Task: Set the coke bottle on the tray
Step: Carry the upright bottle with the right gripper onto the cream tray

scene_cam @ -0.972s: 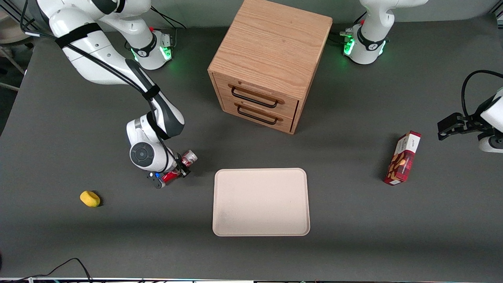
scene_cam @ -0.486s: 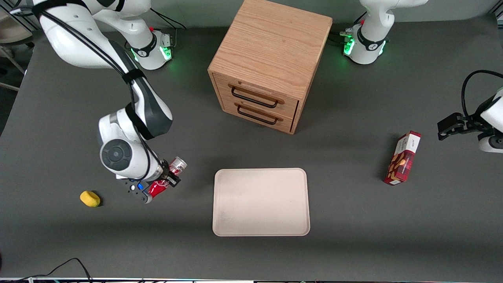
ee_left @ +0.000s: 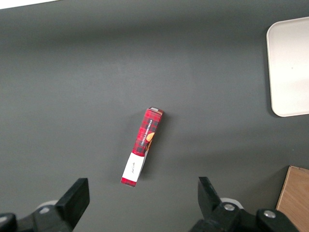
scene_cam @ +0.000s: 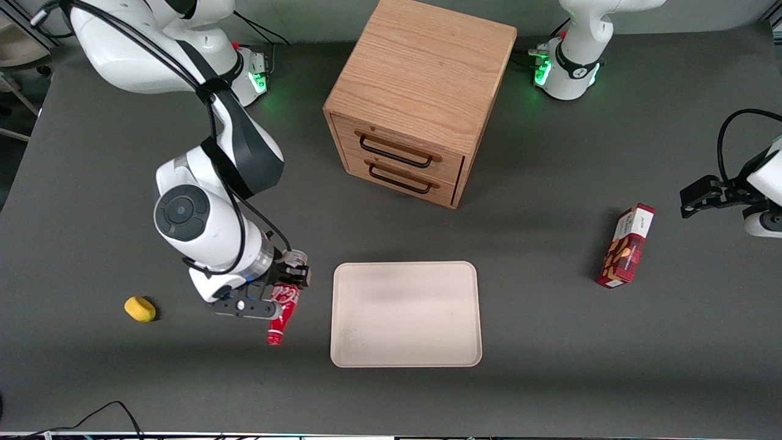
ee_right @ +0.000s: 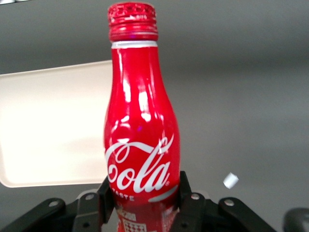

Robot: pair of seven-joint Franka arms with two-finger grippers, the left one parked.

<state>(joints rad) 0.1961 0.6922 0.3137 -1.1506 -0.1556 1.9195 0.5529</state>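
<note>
My right gripper point(scene_cam: 282, 291) is shut on the red coke bottle point(scene_cam: 281, 311) and holds it lifted above the table, beside the tray's edge on the working arm's side. The bottle's red neck points toward the front camera; its silver end points away. In the right wrist view the fingers point(ee_right: 189, 197) clamp the lower body of the coke bottle point(ee_right: 141, 135), with its white script logo showing. The cream-beige tray point(scene_cam: 405, 313) lies flat in front of the drawer cabinet and holds nothing. It also shows in the right wrist view point(ee_right: 48, 125) and the left wrist view point(ee_left: 289, 67).
A wooden two-drawer cabinet point(scene_cam: 421, 98) stands farther from the camera than the tray. A yellow sponge-like object point(scene_cam: 140, 308) lies toward the working arm's end. A red snack box point(scene_cam: 625, 246) lies toward the parked arm's end, also in the left wrist view point(ee_left: 142, 146).
The gripper has lifted with the bottle, turned so the neck points toward the camera, and moved closer to the tray's edge.
</note>
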